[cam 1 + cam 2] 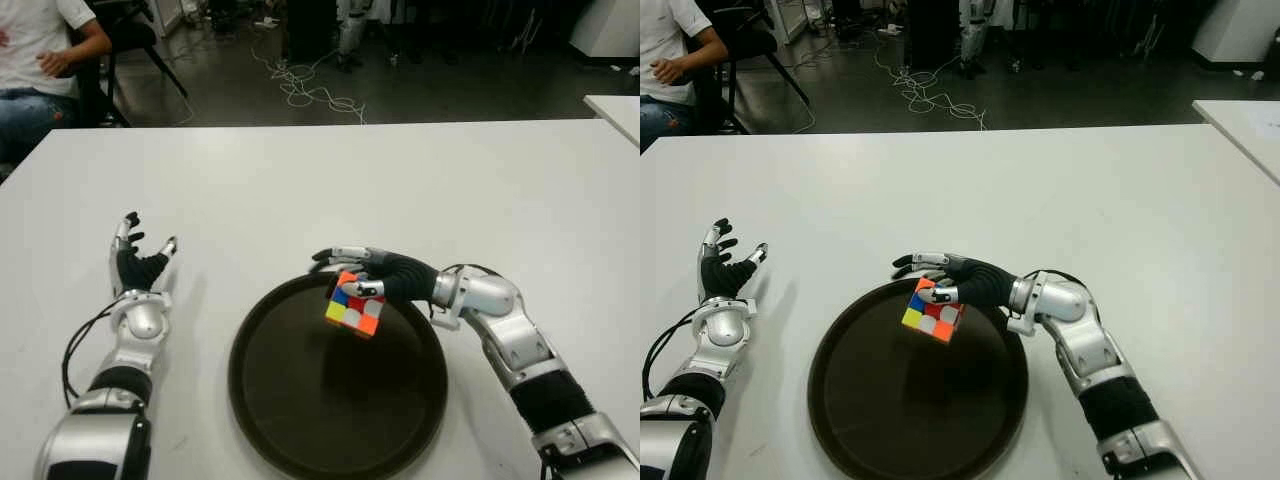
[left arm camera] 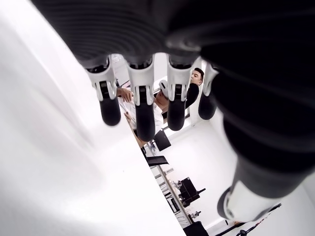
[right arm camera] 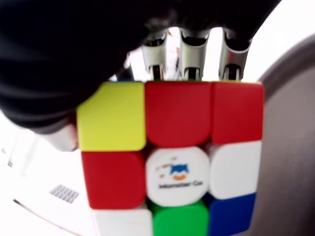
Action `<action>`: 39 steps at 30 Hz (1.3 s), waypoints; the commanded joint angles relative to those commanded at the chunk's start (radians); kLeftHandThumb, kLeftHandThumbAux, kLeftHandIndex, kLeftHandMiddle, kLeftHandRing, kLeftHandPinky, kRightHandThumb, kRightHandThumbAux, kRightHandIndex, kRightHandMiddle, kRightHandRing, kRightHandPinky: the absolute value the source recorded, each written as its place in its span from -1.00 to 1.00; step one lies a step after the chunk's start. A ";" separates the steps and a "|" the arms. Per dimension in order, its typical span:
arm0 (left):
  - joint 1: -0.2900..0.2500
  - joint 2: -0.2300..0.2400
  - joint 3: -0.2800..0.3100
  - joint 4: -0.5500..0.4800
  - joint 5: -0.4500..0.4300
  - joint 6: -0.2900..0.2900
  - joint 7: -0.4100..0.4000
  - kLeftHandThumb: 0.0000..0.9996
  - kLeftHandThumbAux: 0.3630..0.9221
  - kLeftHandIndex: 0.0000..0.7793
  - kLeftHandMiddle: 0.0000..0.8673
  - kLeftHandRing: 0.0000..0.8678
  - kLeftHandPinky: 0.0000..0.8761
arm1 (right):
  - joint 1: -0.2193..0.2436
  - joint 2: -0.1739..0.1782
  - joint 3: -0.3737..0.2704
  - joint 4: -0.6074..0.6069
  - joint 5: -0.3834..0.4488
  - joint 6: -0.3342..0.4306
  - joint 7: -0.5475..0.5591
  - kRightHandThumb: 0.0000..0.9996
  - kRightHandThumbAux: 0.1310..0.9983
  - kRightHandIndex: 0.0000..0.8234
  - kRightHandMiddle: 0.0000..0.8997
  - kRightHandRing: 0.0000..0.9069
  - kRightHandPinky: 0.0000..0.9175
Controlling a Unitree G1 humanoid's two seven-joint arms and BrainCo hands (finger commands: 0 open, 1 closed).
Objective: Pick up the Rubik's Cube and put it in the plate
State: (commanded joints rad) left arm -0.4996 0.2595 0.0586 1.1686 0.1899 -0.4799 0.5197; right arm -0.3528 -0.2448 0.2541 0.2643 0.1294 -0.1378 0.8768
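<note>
Gripping the Rubik's Cube [image 1: 353, 303] in curled fingers, the right hand [image 1: 385, 277] holds it above the plate [image 1: 300, 420]; left hand [image 1: 140, 265] spread, empty.

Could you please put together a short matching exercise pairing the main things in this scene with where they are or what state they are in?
Things:
1. Rubik's Cube
2. plate
3. left robot hand
4. right robot hand

States:
a. open, holding nothing, left of the plate
b. dark, round, lying on the white table
c. held above the plate
d. closed around the cube

Pairs: 1-c, 2-b, 3-a, 4-d
</note>
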 joint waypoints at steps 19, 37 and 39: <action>0.000 0.000 -0.001 -0.001 0.001 0.007 -0.002 -0.86 0.29 -0.71 -0.66 -0.66 -0.73 | -0.010 0.002 -0.009 -0.004 -0.010 0.060 -0.001 -1.00 -0.25 -1.00 -0.99 -1.00 -1.00; -0.001 0.003 -0.007 0.003 0.013 0.000 0.006 -0.87 0.32 -0.68 -0.63 -0.61 -0.61 | -0.016 0.013 -0.010 0.054 -0.022 -0.055 -0.016 -1.00 -0.15 -0.94 -0.97 -1.00 -1.00; 0.000 0.002 -0.006 0.003 0.011 -0.003 0.001 -0.87 0.31 -0.69 -0.63 -0.62 -0.64 | -0.017 0.017 -0.013 0.066 -0.018 -0.069 -0.014 -1.00 -0.13 -0.94 -0.97 -1.00 -1.00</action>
State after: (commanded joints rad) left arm -0.4998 0.2614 0.0531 1.1712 0.2008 -0.4831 0.5209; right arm -0.3700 -0.2282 0.2416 0.3307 0.1113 -0.2070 0.8629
